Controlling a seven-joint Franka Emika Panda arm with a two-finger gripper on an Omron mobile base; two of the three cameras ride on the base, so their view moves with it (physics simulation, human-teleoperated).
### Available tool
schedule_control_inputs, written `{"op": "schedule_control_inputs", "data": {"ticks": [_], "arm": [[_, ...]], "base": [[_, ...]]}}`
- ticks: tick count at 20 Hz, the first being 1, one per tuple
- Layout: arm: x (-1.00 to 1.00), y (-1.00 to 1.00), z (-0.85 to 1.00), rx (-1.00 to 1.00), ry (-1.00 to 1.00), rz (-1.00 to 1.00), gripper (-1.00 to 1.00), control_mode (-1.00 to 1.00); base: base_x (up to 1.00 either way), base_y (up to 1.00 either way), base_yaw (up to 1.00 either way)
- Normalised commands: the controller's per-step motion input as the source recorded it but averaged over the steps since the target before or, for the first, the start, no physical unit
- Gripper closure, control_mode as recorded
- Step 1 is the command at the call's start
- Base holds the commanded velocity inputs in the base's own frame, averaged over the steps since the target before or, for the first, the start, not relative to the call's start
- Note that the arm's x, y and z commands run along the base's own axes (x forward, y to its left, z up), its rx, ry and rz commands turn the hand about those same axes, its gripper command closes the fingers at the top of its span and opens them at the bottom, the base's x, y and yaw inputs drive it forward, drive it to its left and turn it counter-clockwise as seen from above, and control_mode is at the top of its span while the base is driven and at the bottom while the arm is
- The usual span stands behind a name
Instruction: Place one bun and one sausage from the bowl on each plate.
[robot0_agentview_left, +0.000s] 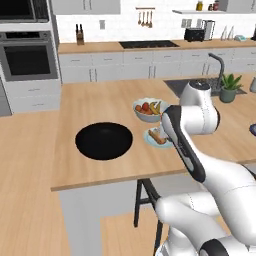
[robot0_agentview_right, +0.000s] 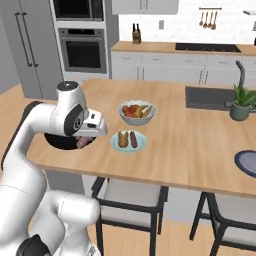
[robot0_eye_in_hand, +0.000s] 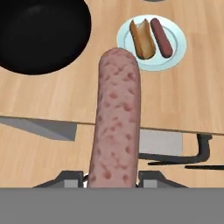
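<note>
While gripper (robot0_eye_in_hand: 112, 177) clamps a pink sausage (robot0_eye_in_hand: 116, 118) above counter edge, pale blue plate (robot0_eye_in_hand: 175, 52) holds bun (robot0_eye_in_hand: 142, 39) and second sausage (robot0_eye_in_hand: 161, 37).

We read this as a home kitchen. A built-in wall oven (robot0_agentview_left: 27, 59) sits in tall cabinetry; a cooktop (robot0_agentview_left: 148, 44) lies in the back counter under hanging utensils (robot0_agentview_left: 144, 18). A toaster (robot0_agentview_left: 193, 34) and knife block (robot0_agentview_left: 80, 36) stand there. The wooden island bench (robot0_agentview_left: 90, 107) holds a sink (robot0_agentview_right: 210, 97) with faucet (robot0_agentview_right: 240, 71), a fruit bowl (robot0_agentview_right: 136, 112) and stools (robot0_agentview_right: 131, 206).
</note>
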Motion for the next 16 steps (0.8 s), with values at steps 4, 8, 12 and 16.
{"op": "schedule_control_inputs", "data": {"ticks": [4, 8, 12, 16], "arm": [[0.0, 0.0, 0.0, 0.0, 0.0, 0.0, 1.0, 1.0], [0.0, 0.0, 0.0, 0.0, 0.0, 0.0, 1.0, 1.0], [0.0, 0.0, 0.0, 0.0, 0.0, 0.0, 1.0, 1.0], [0.0, 0.0, 0.0, 0.0, 0.0, 0.0, 1.0, 1.0]], "base": [[-0.11, -1.0, -0.01], [0.0, -1.0, 0.0], [0.02, -1.0, 0.0], [0.11, -0.98, 0.0]]}}
